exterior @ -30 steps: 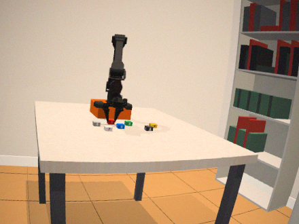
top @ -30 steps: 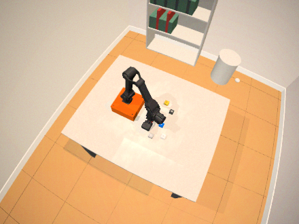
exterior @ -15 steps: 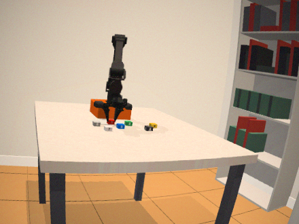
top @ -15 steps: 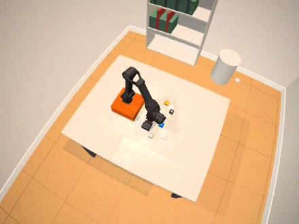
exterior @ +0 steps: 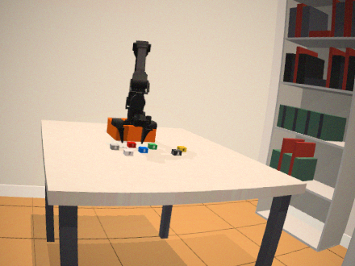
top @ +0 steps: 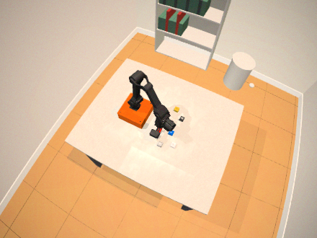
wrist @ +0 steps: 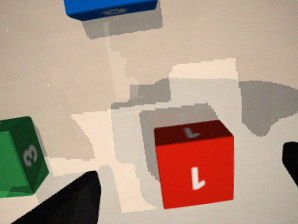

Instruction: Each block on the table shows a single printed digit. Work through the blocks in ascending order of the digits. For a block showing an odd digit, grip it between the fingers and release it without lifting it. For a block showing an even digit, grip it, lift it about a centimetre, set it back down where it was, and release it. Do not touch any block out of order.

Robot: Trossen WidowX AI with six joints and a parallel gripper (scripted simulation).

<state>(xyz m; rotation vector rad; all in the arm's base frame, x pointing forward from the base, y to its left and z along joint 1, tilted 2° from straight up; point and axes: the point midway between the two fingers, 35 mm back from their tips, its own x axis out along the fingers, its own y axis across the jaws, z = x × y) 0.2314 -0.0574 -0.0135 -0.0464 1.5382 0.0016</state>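
in the wrist view's lower right, the red block (top: 160, 130) (exterior: 131, 144) (wrist: 196, 170) is flanked by the pincer's (wrist: 192, 165) wide-spread, empty fingers.

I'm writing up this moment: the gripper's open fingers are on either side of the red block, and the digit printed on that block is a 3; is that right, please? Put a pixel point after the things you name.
The digit is wrong: the wrist view shows a 1 on the red block (exterior: 131, 144) (wrist: 197, 172). The rest stands.

- Open strip of tabletop between green block (exterior: 152, 146) (wrist: 22, 157) and red block (exterior: 131, 144) (wrist: 195, 172).
- Blue block (top: 171, 133) (exterior: 143, 150) (wrist: 112, 7) obstructs beyond.
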